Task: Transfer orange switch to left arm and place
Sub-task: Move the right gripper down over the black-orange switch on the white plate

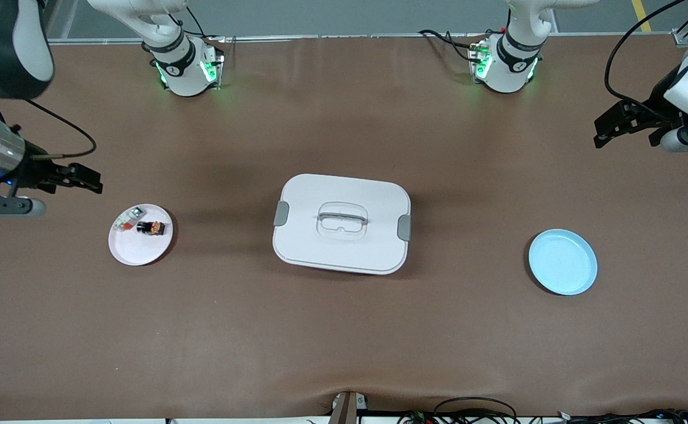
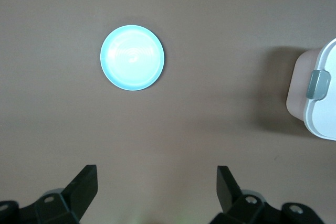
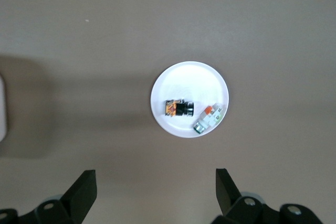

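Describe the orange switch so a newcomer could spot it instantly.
Start at the big white box mid-table, then go toward the right arm's end to the white plate. Two small parts lie on it: the orange switch is the stubby black one with orange markings, beside a white-grey part.

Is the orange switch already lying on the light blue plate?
No, the orange switch lies on the white plate beside a white-grey part; the light blue plate holds nothing.

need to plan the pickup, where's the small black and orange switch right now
The orange switch lies on the pale pink round plate toward the right arm's end of the table, beside a white-grey part.
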{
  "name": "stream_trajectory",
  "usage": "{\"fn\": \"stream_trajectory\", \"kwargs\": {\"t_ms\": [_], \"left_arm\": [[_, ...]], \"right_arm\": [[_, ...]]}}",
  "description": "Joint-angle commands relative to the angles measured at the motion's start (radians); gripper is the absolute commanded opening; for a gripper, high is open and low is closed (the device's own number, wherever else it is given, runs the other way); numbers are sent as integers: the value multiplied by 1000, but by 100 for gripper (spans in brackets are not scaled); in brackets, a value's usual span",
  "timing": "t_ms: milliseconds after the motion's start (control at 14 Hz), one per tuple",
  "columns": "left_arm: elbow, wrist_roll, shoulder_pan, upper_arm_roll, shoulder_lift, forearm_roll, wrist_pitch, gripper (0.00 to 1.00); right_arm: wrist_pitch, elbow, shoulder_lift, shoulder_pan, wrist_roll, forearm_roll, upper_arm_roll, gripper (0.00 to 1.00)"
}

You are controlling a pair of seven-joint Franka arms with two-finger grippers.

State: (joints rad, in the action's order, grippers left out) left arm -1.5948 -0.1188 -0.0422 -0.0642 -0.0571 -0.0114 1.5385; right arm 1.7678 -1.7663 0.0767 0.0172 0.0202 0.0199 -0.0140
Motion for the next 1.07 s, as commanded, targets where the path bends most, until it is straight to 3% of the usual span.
{"fn": "stream_trajectory", "kwargs": {"t_ms": [0, 430, 1003], "left_arm": [[21, -7, -2, -5, 10, 10, -12, 100], [19, -7, -4, -5, 16, 8, 6, 100], [19, -9, -4, -5, 16, 10, 8, 100]], "right_arm": [[147, -161, -28, 27, -5, 12, -4, 100], [468, -415, -25, 36, -5, 9, -4, 100], [633, -440, 124, 69, -3, 9, -4, 100]]}}
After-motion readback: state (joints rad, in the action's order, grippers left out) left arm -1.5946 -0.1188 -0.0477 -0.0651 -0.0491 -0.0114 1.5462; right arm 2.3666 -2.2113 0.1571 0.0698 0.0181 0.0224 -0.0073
